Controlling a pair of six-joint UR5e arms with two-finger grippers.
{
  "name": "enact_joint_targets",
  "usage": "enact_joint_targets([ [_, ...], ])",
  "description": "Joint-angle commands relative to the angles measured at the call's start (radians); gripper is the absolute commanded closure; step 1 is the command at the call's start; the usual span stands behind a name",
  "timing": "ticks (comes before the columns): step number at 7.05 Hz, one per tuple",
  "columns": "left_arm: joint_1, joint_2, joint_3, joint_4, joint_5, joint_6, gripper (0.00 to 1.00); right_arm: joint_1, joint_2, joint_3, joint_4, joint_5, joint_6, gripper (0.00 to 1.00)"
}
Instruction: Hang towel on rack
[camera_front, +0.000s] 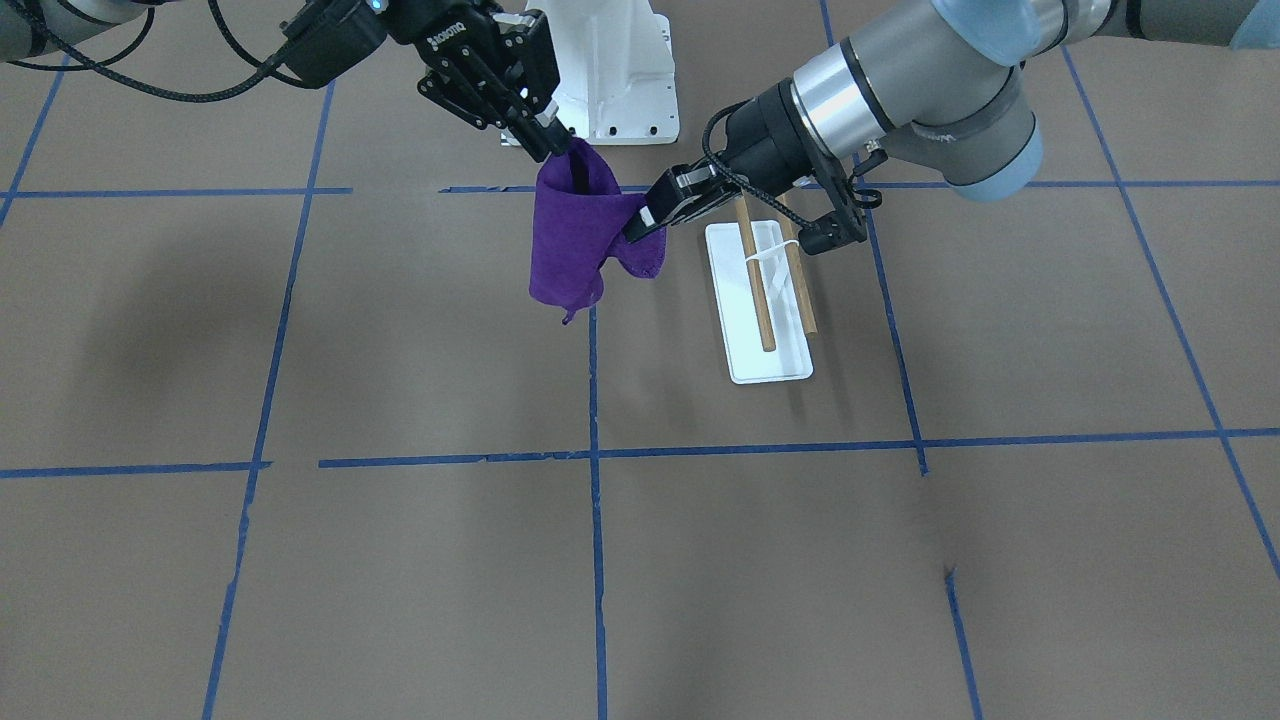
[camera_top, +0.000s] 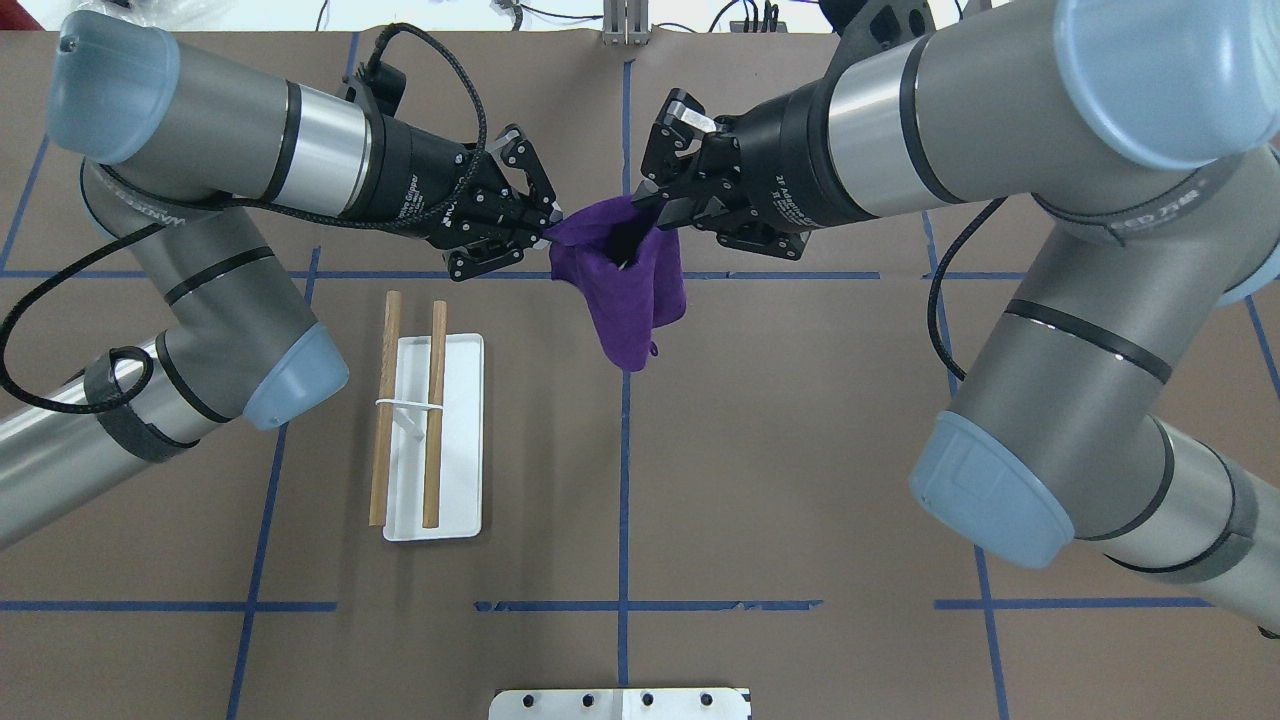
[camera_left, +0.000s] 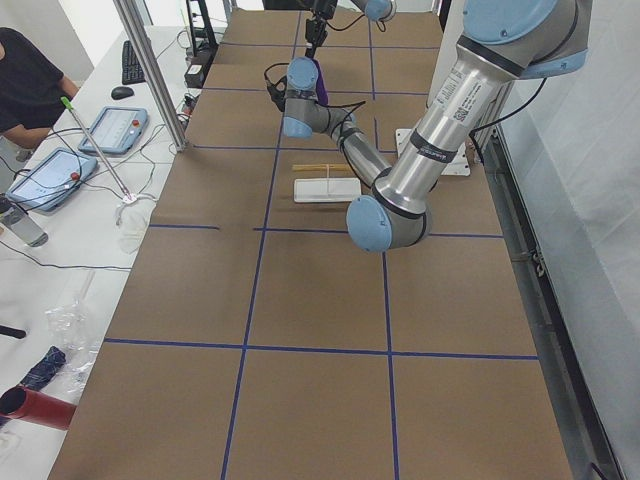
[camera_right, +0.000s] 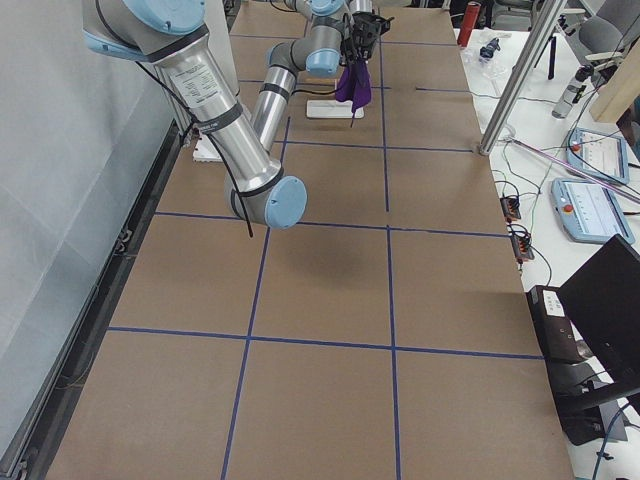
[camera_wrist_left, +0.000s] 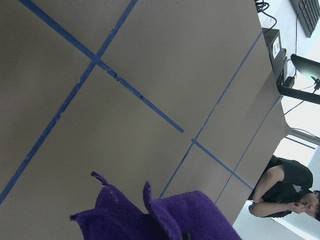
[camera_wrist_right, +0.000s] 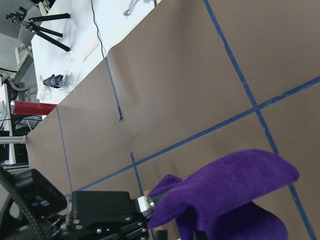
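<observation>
While the left jaws clamp the towel (camera_top: 640, 300) aloft and the right jaws open to let go of it, the next move looks like draping it over the rack (camera_top: 437, 350), which stands below and nearest the left jaws.

The fingertips of the left gripper (camera_front: 640, 226) are buried in a fold of the towel (camera_front: 565, 245). Those of the right gripper (camera_front: 556, 150) disappear into its top edge, so the fingertips themselves cannot be seen. In the front view the left wrist and its cable cross over the ends of the rack (camera_front: 768, 368) rods on the robot's side. From the left end of the table the towel is only a small purple sliver behind the near arm, and both grippers are too small there to judge. From the right end the towel covers the rack's end away from the robot. Both wrist cameras cut the towel off at the bottom edge. A person (camera_wrist_left: 285, 186) is cut off by the right edge of the left wrist view.
</observation>
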Motion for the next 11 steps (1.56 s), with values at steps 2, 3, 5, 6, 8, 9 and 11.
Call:
enact_joint_targets([
  [2, 0.003, -0.007, -0.012, 0.0, 0.003, 0.002, 1.0, 0.01, -0.103, 0.072, 0.0, 0.003, -0.057, 0.0],
  [3, 0.005, -0.007, -0.015, 0.0, 0.014, 0.007, 1.0, 0.016, -0.134, 0.078, 0.0, 0.002, -0.057, 0.0],
  [5, 0.031, 0.112, -0.116, 0.005, 0.06, 0.103, 1.0, 0.054, -0.202, 0.082, -0.002, 0.0, -0.057, 0.0],
  [6, 0.035, 0.211, -0.164, 0.005, 0.057, 0.215, 1.0, 0.066, -0.238, 0.079, 0.0, -0.003, -0.083, 0.0],
  [8, 0.029, 0.326, -0.196, 0.003, 0.051, 0.263, 1.0, 0.08, -0.266, 0.079, 0.0, -0.001, -0.126, 0.0],
  [9, 0.022, 0.378, -0.198, 0.0, 0.04, 0.345, 1.0, 0.08, -0.266, 0.079, 0.0, -0.001, -0.125, 0.0],
  [11, 0.017, 0.438, -0.189, -0.001, 0.002, 0.423, 1.0, 0.082, -0.266, 0.084, 0.0, -0.001, -0.125, 0.0],
])
